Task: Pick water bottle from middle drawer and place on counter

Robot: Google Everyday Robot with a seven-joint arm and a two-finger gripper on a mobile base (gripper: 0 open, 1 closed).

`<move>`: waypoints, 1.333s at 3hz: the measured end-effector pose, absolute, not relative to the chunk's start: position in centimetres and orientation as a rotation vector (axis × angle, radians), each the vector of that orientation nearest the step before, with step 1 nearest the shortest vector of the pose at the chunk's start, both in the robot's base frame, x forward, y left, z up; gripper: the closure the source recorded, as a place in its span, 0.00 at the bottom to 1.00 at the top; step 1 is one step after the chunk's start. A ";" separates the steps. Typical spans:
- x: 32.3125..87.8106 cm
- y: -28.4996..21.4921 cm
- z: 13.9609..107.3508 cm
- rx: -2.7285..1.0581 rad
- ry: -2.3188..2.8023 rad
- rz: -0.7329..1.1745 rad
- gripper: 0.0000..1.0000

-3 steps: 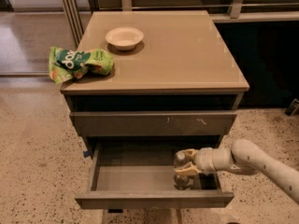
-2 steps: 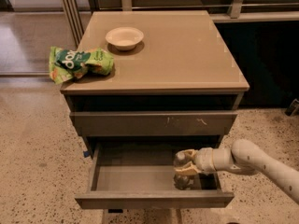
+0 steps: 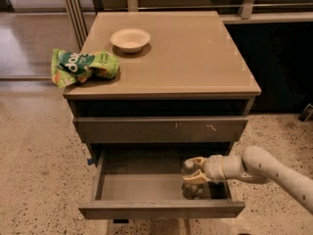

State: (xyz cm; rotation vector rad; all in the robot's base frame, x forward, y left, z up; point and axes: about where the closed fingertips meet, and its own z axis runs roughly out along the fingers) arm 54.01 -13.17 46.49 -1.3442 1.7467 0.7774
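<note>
The middle drawer (image 3: 161, 209) is pulled open below the closed top drawer. The water bottle (image 3: 190, 188), clear with a white cap, stands upright at the drawer's right side. My gripper (image 3: 195, 171) reaches in from the right at the end of a pale arm. It is shut on the bottle's upper part, one finger behind it and one in front. The bottle's base still rests on the drawer floor. The tan counter (image 3: 186, 58) is the cabinet's top, above the drawers.
A pale bowl (image 3: 130, 38) sits at the counter's back left. A green chip bag (image 3: 83, 66) hangs over its left edge. The top drawer front (image 3: 161, 129) with pale scratches overhangs the open drawer. Speckled floor surrounds the cabinet; dark cabinetry stands to the right.
</note>
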 end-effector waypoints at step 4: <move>53.3 -13.3 71.4 -1.231 1.672 0.838 1.00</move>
